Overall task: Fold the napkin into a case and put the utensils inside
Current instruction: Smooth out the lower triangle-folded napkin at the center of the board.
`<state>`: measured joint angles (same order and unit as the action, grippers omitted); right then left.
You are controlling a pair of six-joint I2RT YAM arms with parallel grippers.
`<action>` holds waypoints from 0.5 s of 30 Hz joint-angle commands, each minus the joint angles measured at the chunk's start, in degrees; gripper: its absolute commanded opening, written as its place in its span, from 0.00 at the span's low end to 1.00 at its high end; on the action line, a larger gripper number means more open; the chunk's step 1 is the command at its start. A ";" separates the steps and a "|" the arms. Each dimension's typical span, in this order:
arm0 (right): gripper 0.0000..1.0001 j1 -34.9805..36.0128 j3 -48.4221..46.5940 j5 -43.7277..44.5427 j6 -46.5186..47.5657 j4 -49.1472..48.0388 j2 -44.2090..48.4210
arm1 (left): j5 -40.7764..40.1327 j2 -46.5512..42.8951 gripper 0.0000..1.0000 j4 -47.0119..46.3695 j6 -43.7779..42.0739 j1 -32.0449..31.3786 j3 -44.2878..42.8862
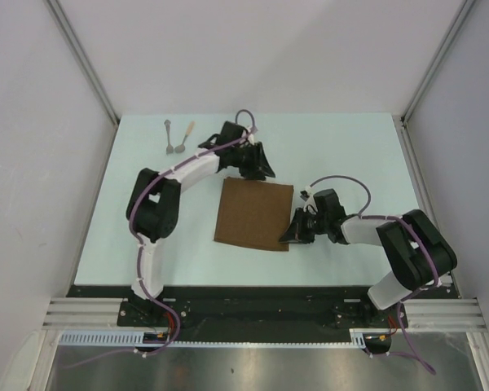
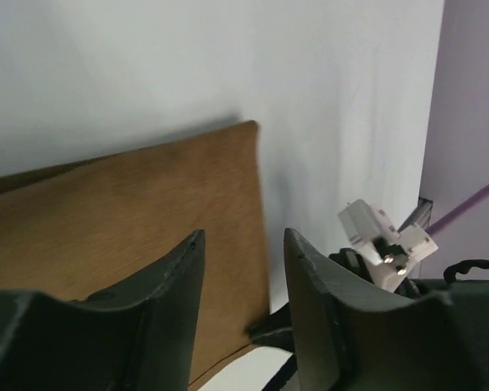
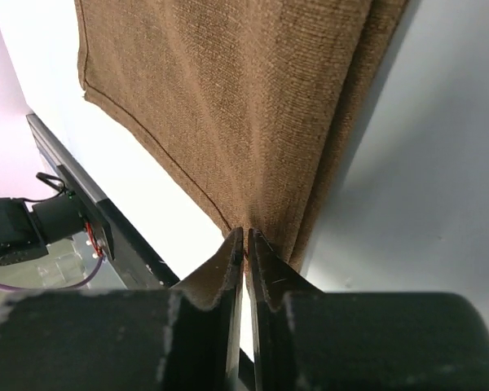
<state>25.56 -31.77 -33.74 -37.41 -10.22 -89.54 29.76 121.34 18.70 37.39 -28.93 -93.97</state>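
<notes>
**Mia:** Where is the napkin (image 1: 254,214) lying?

**Ben:** It is lying flat in the middle of the table (image 1: 342,147), between the two arms. In the right wrist view, one side is looking doubled over.

**Mia:** What is the right gripper (image 3: 245,231) doing?

**Ben:** It is pinching the napkin's edge near a corner. Its jaws are sitting almost together, with only a thin bit of cloth at the very tips.

**Mia:** And the left gripper (image 2: 244,232)?

**Ben:** It is hanging over the far edge of the napkin. Its jaws are standing about half open and it is holding nothing.

**Mia:** Where are the utensils (image 1: 178,138) waiting?

**Ben:** They are lying side by side at the far left of the table, well apart from the cloth.

**Mia:** What are you worrying about?

**Ben:** I am thinking the cloth may be slipping out, because the pinch is so small. It may also be catching only one layer, so the fold would be opening up. And nothing is pressing the far side down, so a pull could be dragging the whole napkin along instead of folding it. Then it would be ending up crooked.
</notes>
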 commanded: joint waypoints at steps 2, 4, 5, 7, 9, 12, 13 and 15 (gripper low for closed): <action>0.15 -2.96 -3.98 -0.63 3.74 1.25 1.37 | -1.98 -2.87 0.53 11.34 -10.39 10.01 -1.28; 0.25 -4.37 -6.62 0.25 4.88 3.70 1.73 | -4.70 -1.20 0.55 15.12 -14.00 11.26 -2.09; 0.28 -6.38 -10.21 0.51 6.11 5.89 1.13 | -5.49 -0.76 0.57 16.27 -14.62 12.48 -2.70; 0.39 -8.32 -13.48 1.39 6.82 7.49 -0.28 | -7.16 0.30 0.58 16.90 -15.68 13.28 -2.62; 0.48 -10.88 -18.56 2.09 7.96 9.95 -3.69 | -7.96 1.09 0.58 16.81 -15.94 14.16 -2.79; 0.59 -13.16 -23.75 2.27 9.19 12.15 -8.96 | -7.52 2.93 0.59 16.99 -16.29 14.51 -4.37; 0.61 -13.52 -24.73 2.10 9.20 12.15 -10.21 | -7.26 4.07 0.59 16.98 -16.38 14.60 -4.81; 0.64 -14.48 -26.58 1.48 9.20 11.98 -13.63 | -7.00 4.96 0.59 17.42 -16.12 14.69 -6.04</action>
<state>12.60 -55.18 -32.29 -30.48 -1.87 -97.38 22.79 124.60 34.74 23.44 -14.11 -96.18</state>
